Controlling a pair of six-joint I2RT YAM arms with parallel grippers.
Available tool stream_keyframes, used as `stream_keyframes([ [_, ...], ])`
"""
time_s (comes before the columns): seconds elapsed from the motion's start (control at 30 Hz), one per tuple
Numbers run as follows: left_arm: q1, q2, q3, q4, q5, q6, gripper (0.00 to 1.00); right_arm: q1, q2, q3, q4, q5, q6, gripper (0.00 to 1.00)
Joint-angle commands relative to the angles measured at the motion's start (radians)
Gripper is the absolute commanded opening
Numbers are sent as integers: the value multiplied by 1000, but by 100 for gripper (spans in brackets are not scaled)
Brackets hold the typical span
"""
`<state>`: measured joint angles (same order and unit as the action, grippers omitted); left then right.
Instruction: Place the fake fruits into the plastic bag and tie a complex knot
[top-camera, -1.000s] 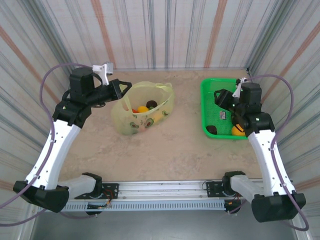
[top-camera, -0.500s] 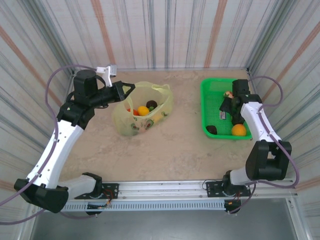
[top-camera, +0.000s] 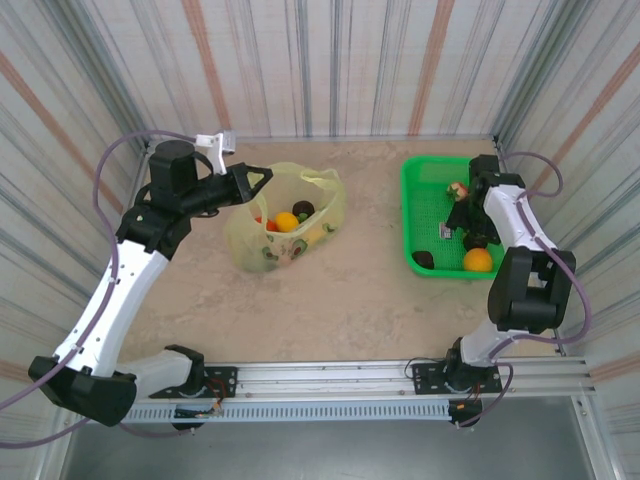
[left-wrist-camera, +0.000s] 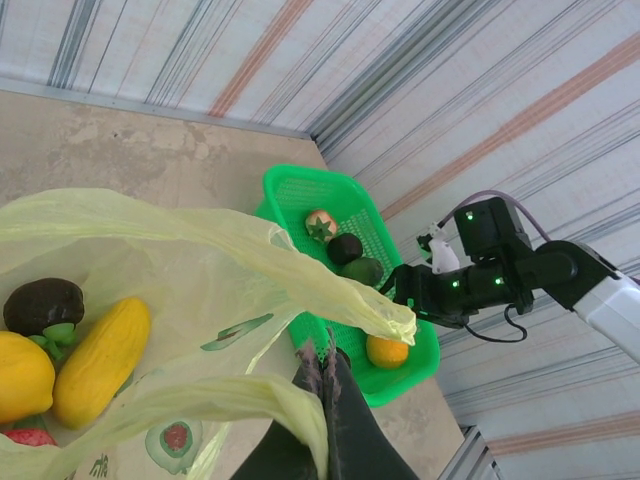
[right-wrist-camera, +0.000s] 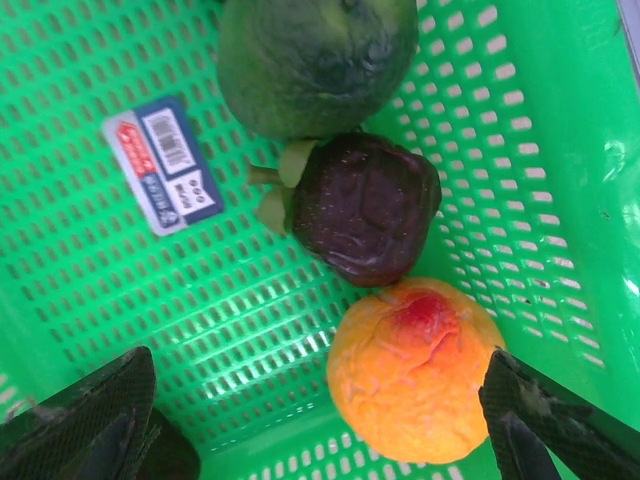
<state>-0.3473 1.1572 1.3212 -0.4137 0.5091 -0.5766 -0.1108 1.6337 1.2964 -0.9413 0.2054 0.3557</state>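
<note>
Straddling the glossy orange plastic fruit in the rigid green mesh basket: my right gripper, spread wide, empty. I should centre it before closing. My left gripper pinches the translucent yellow-green plastic bag by its rim.

Translucent yellow-green plastic bag, mouth open, handles untied, far-left tabletop, several fake fruits inside, remaining fruits by right edge
</note>
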Motion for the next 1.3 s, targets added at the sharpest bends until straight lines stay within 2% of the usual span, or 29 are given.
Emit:
stream_keyframes([
  [0.0, -10, -22, -6, 14, 25, -2, 0, -31, 35, 12, -43, -9, -37, 88],
  [0.27, -11, -36, -6, 3, 22, 7, 0, -43, 135, -23, -18, 28, -44, 88],
  [0.53, -10, -35, -4, 0, 15, 16, 0, -41, 206, -31, 36, -17, -50, 83],
  [0.67, -10, -30, 2, -9, 6, 22, 0, -31, 227, -31, 51, -38, -47, 78],
  [0.87, -7, -27, 8, -19, -1, 22, 0, -11, 183, -32, 59, -74, -33, 61],
  [0.93, -7, -25, 10, -20, 2, 20, 0, -7, 155, -38, 63, -89, -29, 63],
  [1.03, -6, -27, 12, -22, 3, 18, 0, -2, 146, -32, 40, -107, -42, 78],
  [1.1, -5, -28, 13, -22, 1, 14, 0, 16, 141, -40, 27, -89, -43, 84],
  [1.27, -6, -26, 12, -16, 8, 6, 0, 60, 121, -88, 24, -74, -27, 89],
])
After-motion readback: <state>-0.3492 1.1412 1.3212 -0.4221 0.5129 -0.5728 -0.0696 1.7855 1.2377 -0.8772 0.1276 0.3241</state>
